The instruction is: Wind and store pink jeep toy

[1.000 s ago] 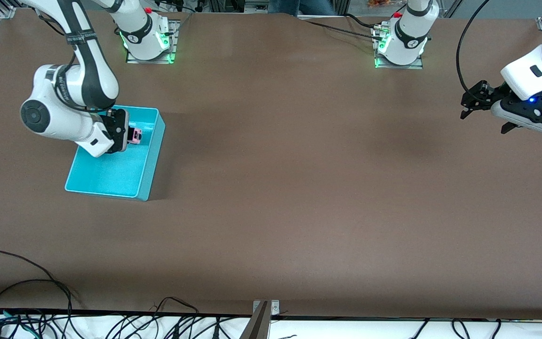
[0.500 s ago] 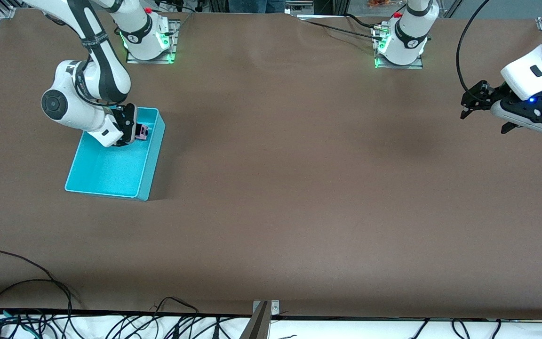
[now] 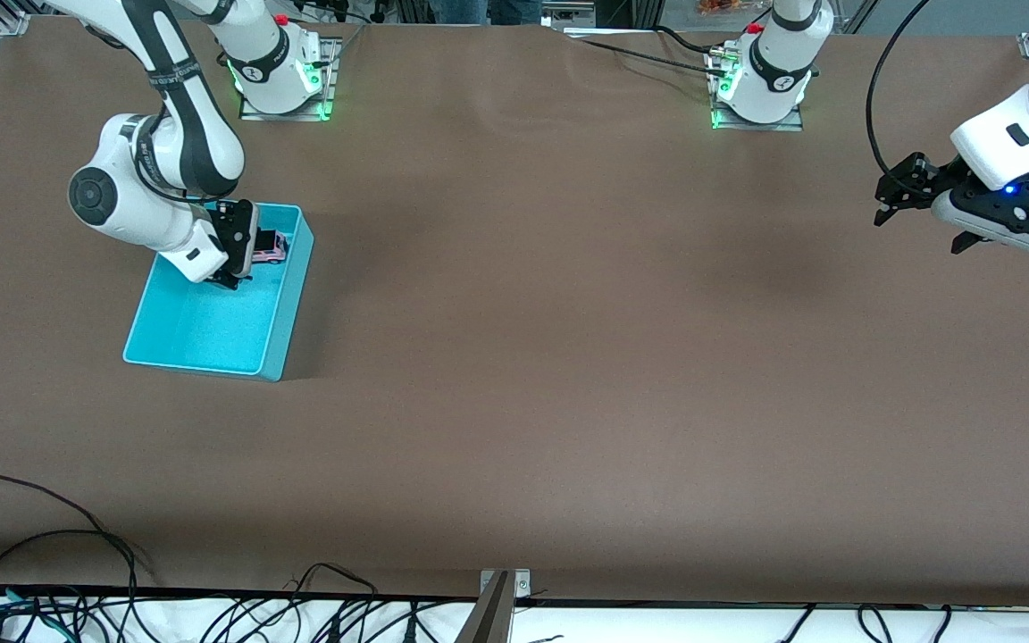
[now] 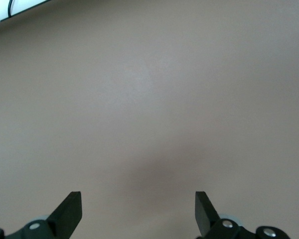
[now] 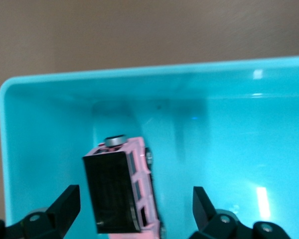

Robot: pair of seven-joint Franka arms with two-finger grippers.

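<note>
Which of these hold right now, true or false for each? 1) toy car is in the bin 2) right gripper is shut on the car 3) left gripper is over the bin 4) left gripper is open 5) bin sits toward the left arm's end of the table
1) The toy car lies inside the bin. True.
2) The right gripper is shut on the car. False: its fingers stand apart on either side of the car and do not clamp it.
3) The left gripper is over the bin. False: it waits over bare table, with nothing under it.
4) The left gripper is open. True.
5) The bin sits toward the left arm's end of the table. False: it sits toward the right arm's end.
</note>
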